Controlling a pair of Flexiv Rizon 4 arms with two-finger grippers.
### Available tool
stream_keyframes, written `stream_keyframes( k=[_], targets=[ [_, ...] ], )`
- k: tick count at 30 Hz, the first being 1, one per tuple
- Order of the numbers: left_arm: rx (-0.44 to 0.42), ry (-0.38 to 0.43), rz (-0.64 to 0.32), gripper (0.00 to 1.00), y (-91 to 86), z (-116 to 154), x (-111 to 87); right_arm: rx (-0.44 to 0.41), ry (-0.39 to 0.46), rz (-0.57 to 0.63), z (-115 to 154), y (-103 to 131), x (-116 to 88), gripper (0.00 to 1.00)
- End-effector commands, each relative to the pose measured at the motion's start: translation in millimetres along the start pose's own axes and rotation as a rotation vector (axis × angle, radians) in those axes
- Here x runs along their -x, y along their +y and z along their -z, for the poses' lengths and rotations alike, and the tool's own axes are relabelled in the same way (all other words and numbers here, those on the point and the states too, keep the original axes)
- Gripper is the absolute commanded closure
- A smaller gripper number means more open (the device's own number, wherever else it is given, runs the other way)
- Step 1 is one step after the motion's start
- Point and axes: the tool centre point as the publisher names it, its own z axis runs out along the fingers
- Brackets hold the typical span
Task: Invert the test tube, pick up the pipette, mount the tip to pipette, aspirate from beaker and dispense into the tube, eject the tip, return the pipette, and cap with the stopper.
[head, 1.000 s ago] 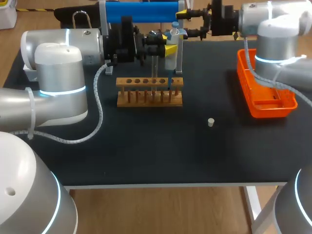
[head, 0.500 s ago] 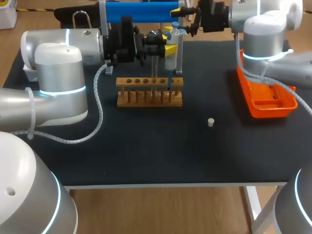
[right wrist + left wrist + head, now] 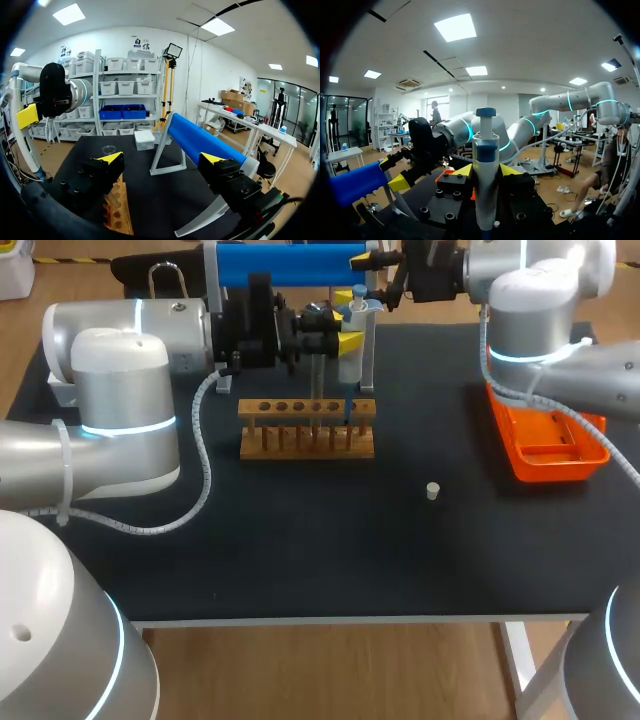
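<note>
My left gripper (image 3: 350, 340) is shut on the white pipette (image 3: 358, 312) with its blue top, held upright behind the wooden tube rack (image 3: 307, 430). The pipette's blue tip (image 3: 347, 418) reaches down to the rack's right end. In the left wrist view the pipette (image 3: 485, 150) stands between the yellow fingertips of the left gripper (image 3: 486, 171). My right gripper (image 3: 385, 282) is open and empty, at the back just right of the pipette, beside the blue roller (image 3: 290, 265). The right wrist view shows its right gripper (image 3: 162, 160) spread wide above the rack (image 3: 117, 210). A small white stopper (image 3: 432, 491) lies on the mat.
An orange tray (image 3: 545, 440) sits at the right under my right arm. The blue roller (image 3: 205, 142) on its white frame stands along the back edge. A white box (image 3: 145, 140) rests at the far side of the table.
My right arm has swung left and toward the back, bringing its open gripper closer to the pipette's top. The left arm and the pipette have stayed put.
</note>
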Motion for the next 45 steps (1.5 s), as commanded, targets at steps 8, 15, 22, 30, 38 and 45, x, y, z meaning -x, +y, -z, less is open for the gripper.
stream_keyframes(
  k=[8,15,22,30,38,45],
  targets=[
    [0.002,-0.001,0.001,1.0,-1.0,0,-0.4,-0.008,-0.015,-0.003,-15,3,2,0.0],
    [0.002,-0.001,0.001,1.0,-1.0,0,-0.4,-0.015,-0.009,-0.004,-23,6,-1,0.0],
    [0.002,-0.001,0.001,1.0,-1.0,0,-0.4,-0.021,-0.008,0.005,-27,10,-4,0.0],
    [0.002,-0.001,0.001,1.0,-1.0,0,-0.4,-0.021,-0.019,0.006,-27,13,-6,0.0],
    [0.002,-0.001,0.001,1.0,-1.0,0,-0.4,-0.021,-0.019,0.006,-27,13,-6,0.0],
    [0.002,-0.001,0.001,1.0,-1.0,0,-0.4,-0.021,-0.019,0.006,-27,13,-6,0.0]
  ],
)
